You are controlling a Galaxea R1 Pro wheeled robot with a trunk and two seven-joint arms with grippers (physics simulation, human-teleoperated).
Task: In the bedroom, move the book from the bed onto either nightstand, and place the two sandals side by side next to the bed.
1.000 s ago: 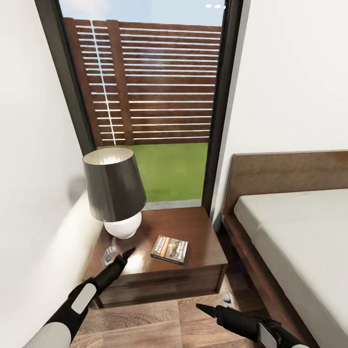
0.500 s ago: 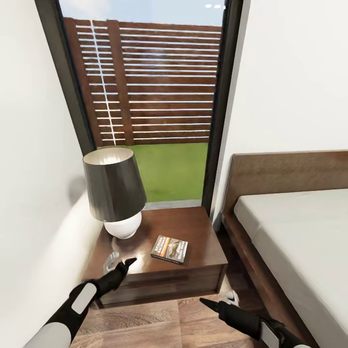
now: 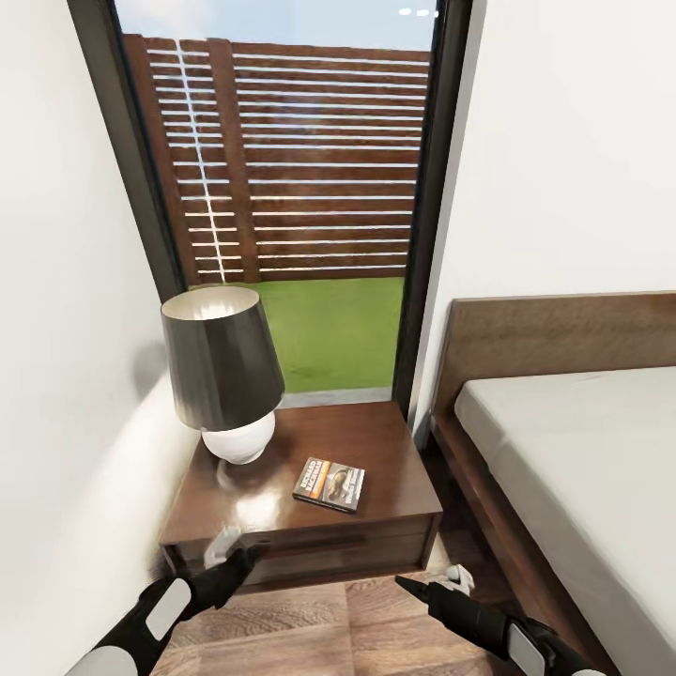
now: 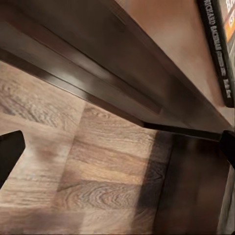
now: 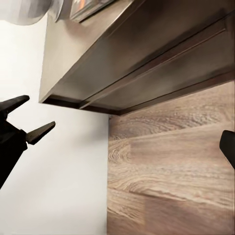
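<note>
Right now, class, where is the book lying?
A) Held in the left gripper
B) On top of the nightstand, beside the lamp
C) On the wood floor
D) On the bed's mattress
B: the book lies flat on the nightstand, apart from the lamp; both grippers are lower, nearer the floor.

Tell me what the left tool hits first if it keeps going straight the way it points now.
Probably the nightstand: the left tool sits low before its drawer front, aimed up toward it. Depth is unclear; it could clear the top edge.
</note>
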